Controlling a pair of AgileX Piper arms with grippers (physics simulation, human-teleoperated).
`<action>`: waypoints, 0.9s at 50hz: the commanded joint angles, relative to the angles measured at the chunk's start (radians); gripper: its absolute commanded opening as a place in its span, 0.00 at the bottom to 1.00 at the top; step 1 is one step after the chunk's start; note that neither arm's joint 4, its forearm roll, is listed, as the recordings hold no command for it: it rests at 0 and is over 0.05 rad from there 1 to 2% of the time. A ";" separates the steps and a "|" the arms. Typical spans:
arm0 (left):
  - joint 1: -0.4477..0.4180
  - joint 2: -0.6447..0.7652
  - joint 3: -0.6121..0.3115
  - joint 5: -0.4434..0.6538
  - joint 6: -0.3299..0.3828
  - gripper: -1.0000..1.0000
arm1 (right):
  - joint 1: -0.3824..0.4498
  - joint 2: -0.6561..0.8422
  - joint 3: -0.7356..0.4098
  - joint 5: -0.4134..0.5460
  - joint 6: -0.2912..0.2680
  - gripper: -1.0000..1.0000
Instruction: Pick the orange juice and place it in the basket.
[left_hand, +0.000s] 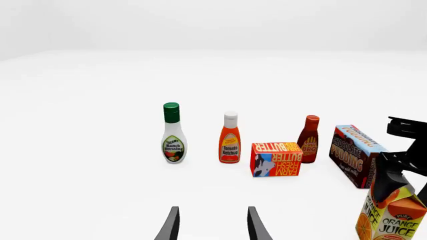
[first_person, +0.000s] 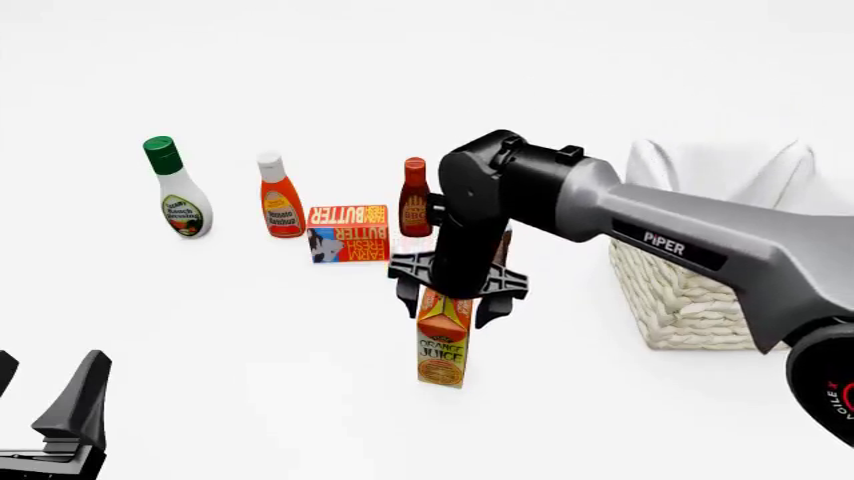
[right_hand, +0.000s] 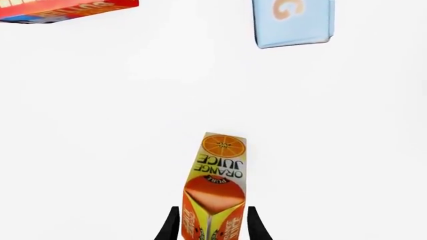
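The orange juice (first_person: 443, 345) is a small orange and yellow gable-top carton standing upright on the table's middle. It also shows in the left wrist view (left_hand: 393, 215) and the right wrist view (right_hand: 217, 185). My right gripper (first_person: 447, 300) points down over it, open, with a finger on each side of the carton's top (right_hand: 213, 227). The basket (first_person: 681, 290), cream wicker with a white liner, stands at the right, partly hidden behind the right arm. My left gripper (first_person: 40, 385) is open and empty at the near left (left_hand: 212, 225).
Behind the carton stands a row: a ranch dressing bottle (first_person: 178, 190), a ketchup bottle (first_person: 280, 198), a flat butter box (first_person: 347, 232) and a BBQ sauce bottle (first_person: 415, 198). A chocolate pudding box (left_hand: 357, 155) sits behind the right arm.
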 joint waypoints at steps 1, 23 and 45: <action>0.000 -0.003 0.001 0.001 0.001 1.00 | 0.003 0.000 0.018 -0.014 0.006 1.00; 0.000 -0.002 0.001 0.001 0.001 1.00 | -0.001 0.011 0.050 -0.044 0.006 1.00; 0.000 -0.002 0.001 0.001 0.002 1.00 | -0.019 0.020 0.013 -0.016 -0.031 0.00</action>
